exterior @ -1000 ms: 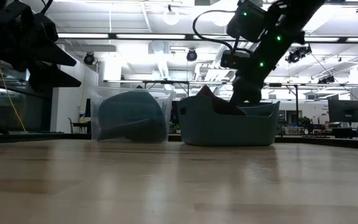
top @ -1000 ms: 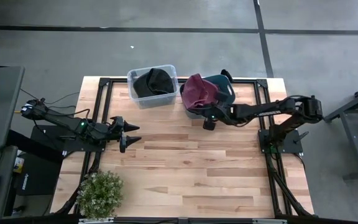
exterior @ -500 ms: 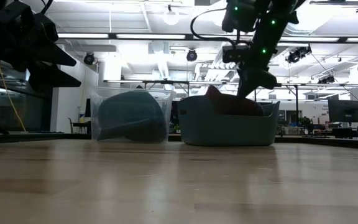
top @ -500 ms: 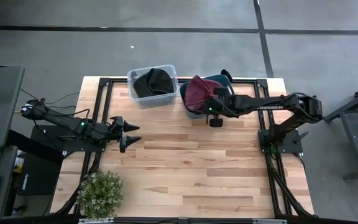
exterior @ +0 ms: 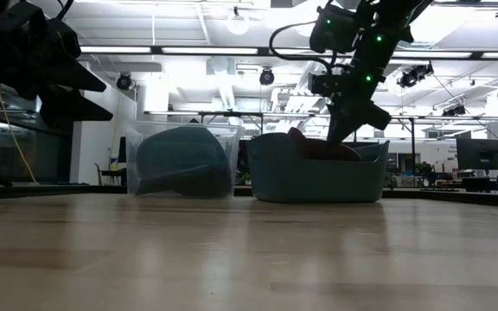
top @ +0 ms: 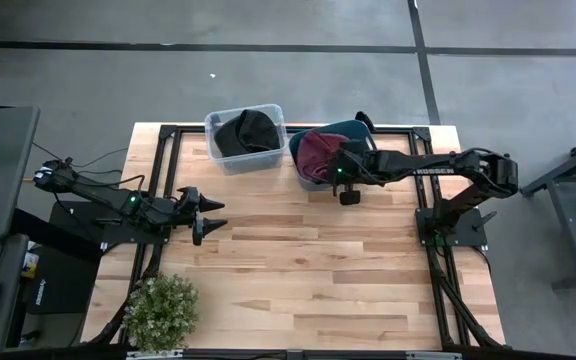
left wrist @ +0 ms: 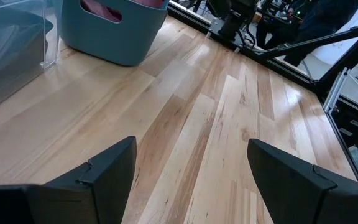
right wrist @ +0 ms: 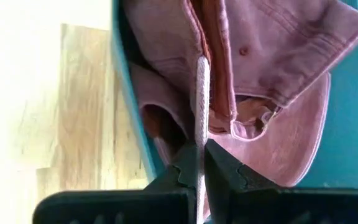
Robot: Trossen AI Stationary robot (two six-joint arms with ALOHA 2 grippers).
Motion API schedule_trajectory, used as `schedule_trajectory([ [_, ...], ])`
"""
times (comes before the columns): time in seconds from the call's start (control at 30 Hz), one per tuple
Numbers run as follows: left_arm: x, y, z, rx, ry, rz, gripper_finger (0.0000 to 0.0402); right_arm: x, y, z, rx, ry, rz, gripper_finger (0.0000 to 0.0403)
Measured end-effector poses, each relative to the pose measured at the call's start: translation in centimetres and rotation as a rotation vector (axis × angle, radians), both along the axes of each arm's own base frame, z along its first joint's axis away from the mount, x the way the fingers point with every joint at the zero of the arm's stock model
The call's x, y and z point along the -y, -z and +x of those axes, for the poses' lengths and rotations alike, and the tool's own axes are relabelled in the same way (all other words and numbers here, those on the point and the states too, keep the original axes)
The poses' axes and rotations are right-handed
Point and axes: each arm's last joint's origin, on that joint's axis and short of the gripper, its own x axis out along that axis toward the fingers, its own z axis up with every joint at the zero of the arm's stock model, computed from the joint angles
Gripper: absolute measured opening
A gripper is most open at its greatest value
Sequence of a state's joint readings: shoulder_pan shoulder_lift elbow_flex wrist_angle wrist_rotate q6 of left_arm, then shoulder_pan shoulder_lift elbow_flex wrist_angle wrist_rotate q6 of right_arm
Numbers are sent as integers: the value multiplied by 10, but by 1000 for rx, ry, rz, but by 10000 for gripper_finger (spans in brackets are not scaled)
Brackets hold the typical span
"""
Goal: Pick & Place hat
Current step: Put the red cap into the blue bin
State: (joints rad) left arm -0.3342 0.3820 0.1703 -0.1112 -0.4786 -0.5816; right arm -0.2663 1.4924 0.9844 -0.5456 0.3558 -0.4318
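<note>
A maroon cap (top: 315,152) lies inside the teal tub (top: 364,133) at the table's far side; it also shows in the right wrist view (right wrist: 253,68) and just over the tub's rim in the low view (exterior: 318,147). My right gripper (right wrist: 199,163) is shut on the cap, over the tub. A dark hat (top: 246,132) lies in the clear bin (top: 215,130) beside it. My left gripper (left wrist: 188,168) is open and empty over the table's left side (top: 208,214). My right gripper pinches a thin folded edge of the maroon cap (right wrist: 200,106) between its two fingers. The fingers slant down from the table's right into the tub. The cap rests in the tub, its brim (right wrist: 291,155) against the tub's inner wall.
A small green plant (top: 161,311) stands at the table's near left corner. The wooden table (top: 308,270) lies bare between the arms. Black frame rails run along the table's edges.
My right gripper has stayed almost in place with the maroon cap. The cap, first raised above the tub's rim, now lies lower inside the tub, only its top showing over the rim.
</note>
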Motion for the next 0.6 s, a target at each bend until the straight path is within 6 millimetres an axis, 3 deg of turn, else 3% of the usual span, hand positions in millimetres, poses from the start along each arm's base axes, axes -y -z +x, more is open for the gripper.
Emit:
schedule_trajectory([
  [0.6,0,0,0,0,0,0,292,8,24,9,-69,-22,61,10],
])
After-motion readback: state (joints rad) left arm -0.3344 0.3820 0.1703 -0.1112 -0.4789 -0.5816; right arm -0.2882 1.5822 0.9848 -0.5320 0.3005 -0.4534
